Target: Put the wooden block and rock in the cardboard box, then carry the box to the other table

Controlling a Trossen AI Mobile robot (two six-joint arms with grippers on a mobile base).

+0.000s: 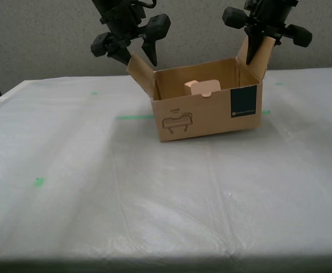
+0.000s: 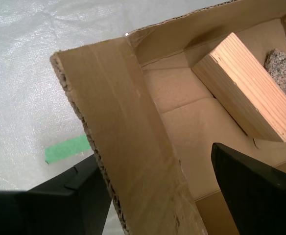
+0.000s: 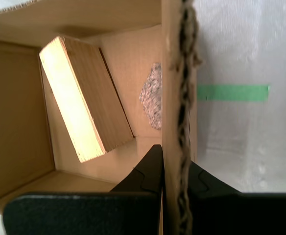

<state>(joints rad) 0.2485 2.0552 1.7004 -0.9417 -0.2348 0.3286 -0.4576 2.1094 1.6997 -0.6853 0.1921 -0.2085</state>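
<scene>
The cardboard box (image 1: 200, 116) stands on the other table (image 1: 154, 193), its whitish film wrinkled. Inside, the wooden block (image 1: 202, 87) (image 2: 246, 93) (image 3: 84, 98) leans tilted on the box floor. The rock (image 2: 284, 71) (image 3: 152, 103) lies beside it and is hidden in the exterior view. My first gripper (image 1: 258, 54) (image 3: 175, 156) is shut on the side flap (image 1: 254, 57) at the exterior view's right. My second gripper (image 1: 136, 57) (image 2: 155, 161) is open, its fingers (image 2: 250, 191) apart on either side of the other flap (image 1: 140, 71) (image 2: 123, 137).
Green tape marks (image 1: 133, 117) (image 1: 38, 182) (image 1: 94, 92) lie on the film. More tape shows beside the box (image 2: 67, 148) (image 3: 233, 92). A grey wall (image 1: 41, 34) stands behind the table. The table's front edge (image 1: 166, 260) runs along the exterior view's bottom.
</scene>
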